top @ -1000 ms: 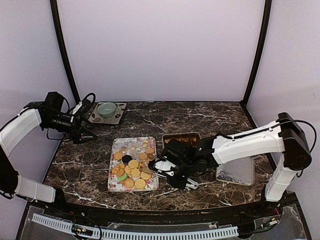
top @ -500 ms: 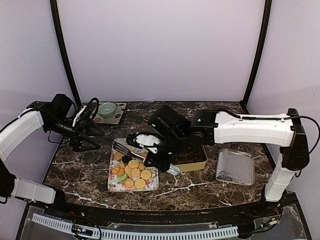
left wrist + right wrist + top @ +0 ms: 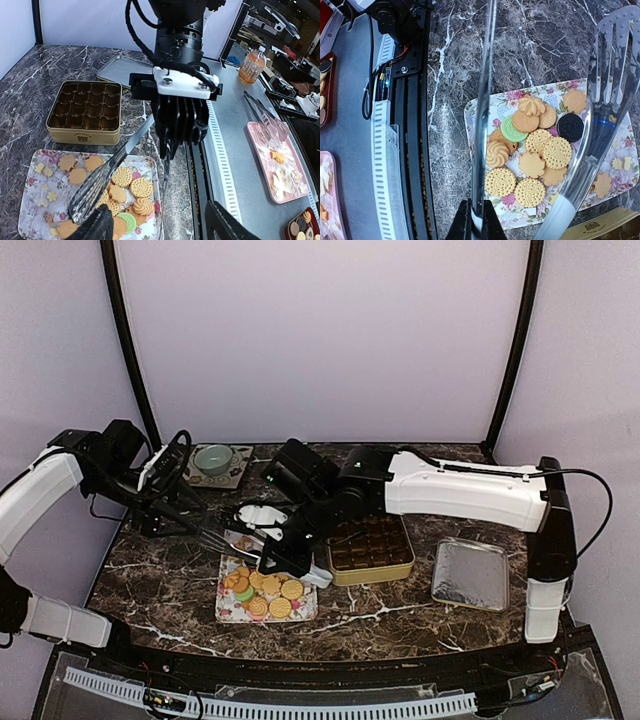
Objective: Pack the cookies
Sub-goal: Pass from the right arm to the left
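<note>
The cookies lie on a flower-patterned tray; they also show in the left wrist view and the right wrist view, mostly golden, with one green and one dark. My right gripper is shut on one arm of metal tongs and holds them over the tray, the slotted head above the far cookies. My left gripper is open and empty, left of the tray, facing the tongs. The gold tin with brown cups stands right of the tray.
A silver lid lies right of the tin. A green bowl sits on a mat at the back left. The right arm stretches across the table's middle. A black rail runs along the table's near edge.
My right arm has swung from in front of the tin to the back left, carrying the tongs over the tray. The tin is now uncovered. My left gripper has shifted slightly toward the tray.
</note>
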Controlling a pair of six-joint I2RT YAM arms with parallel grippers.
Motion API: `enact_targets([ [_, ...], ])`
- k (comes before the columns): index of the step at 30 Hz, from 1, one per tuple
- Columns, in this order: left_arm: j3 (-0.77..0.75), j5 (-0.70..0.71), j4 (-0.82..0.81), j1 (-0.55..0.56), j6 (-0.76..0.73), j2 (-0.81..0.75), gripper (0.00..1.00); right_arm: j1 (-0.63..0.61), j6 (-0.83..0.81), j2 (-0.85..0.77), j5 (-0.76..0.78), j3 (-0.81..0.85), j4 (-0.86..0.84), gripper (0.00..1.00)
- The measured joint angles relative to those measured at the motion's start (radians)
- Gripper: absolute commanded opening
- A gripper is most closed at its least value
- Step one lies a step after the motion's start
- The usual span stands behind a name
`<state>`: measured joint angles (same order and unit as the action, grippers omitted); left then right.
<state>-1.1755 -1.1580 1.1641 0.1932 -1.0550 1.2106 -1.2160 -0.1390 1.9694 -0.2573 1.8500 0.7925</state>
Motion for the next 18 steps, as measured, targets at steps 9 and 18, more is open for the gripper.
enact_targets([
  [9,0.065,0.039,-0.053,0.026,0.015,-0.014,0.43,0.000,-0.017,0.040,-0.032,0.088,0.050,0.00],
  [18,0.093,0.109,-0.124,0.065,0.070,-0.029,0.07,0.004,-0.018,0.082,-0.029,0.137,0.068,0.00],
])
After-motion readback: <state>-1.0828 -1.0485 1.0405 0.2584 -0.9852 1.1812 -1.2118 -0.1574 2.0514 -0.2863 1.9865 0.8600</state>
